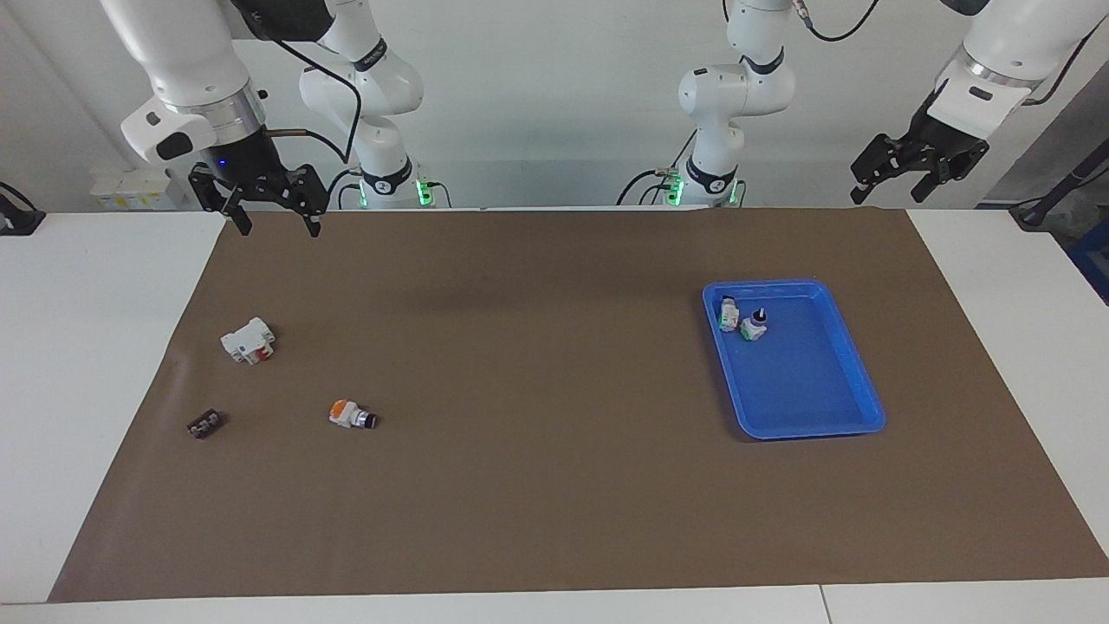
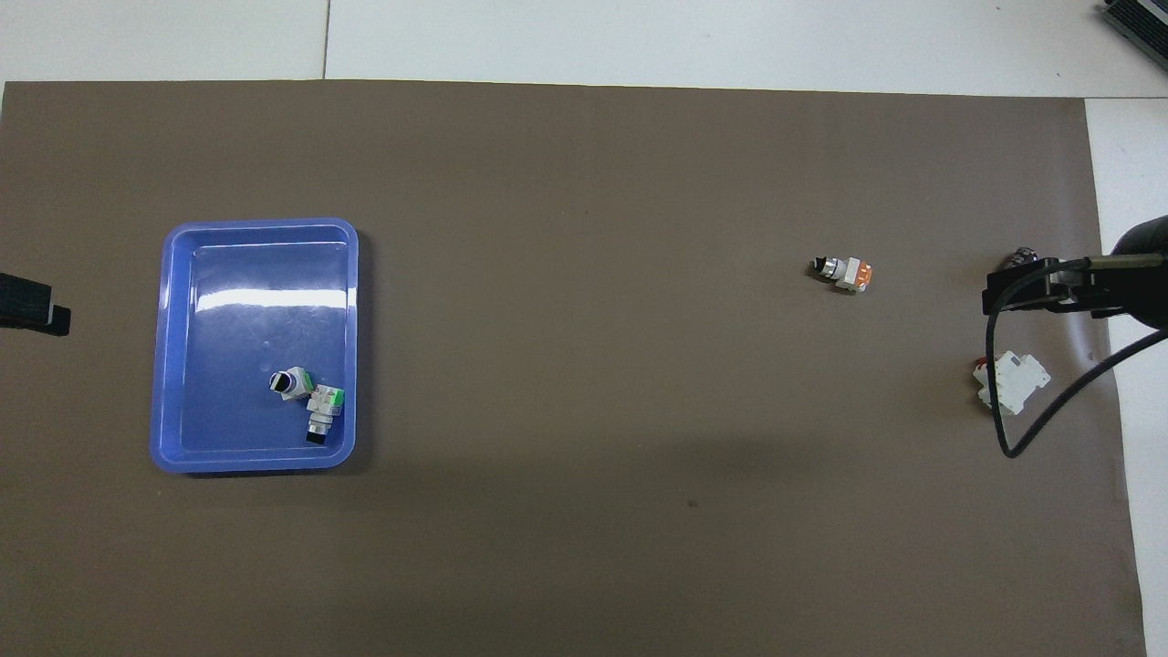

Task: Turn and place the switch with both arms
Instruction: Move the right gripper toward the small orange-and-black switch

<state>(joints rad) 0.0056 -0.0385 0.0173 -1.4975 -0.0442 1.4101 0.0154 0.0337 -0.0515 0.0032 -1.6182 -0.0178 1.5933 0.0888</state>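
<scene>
The switch (image 1: 352, 415) (image 2: 843, 271) lies on its side on the brown mat toward the right arm's end, with an orange end block, a silver middle and a black knob tip. My right gripper (image 1: 277, 227) hangs open and empty over the mat's edge by the robots, well clear of the switch. My left gripper (image 1: 888, 196) waits open and empty in the air over the mat's corner at the left arm's end.
A blue tray (image 1: 793, 432) (image 2: 255, 224) toward the left arm's end holds two green-and-white switches (image 1: 742, 321) (image 2: 310, 397). A white blocky part with red marks (image 1: 249, 340) (image 2: 1011, 381) and a small black part (image 1: 205, 424) lie near the switch.
</scene>
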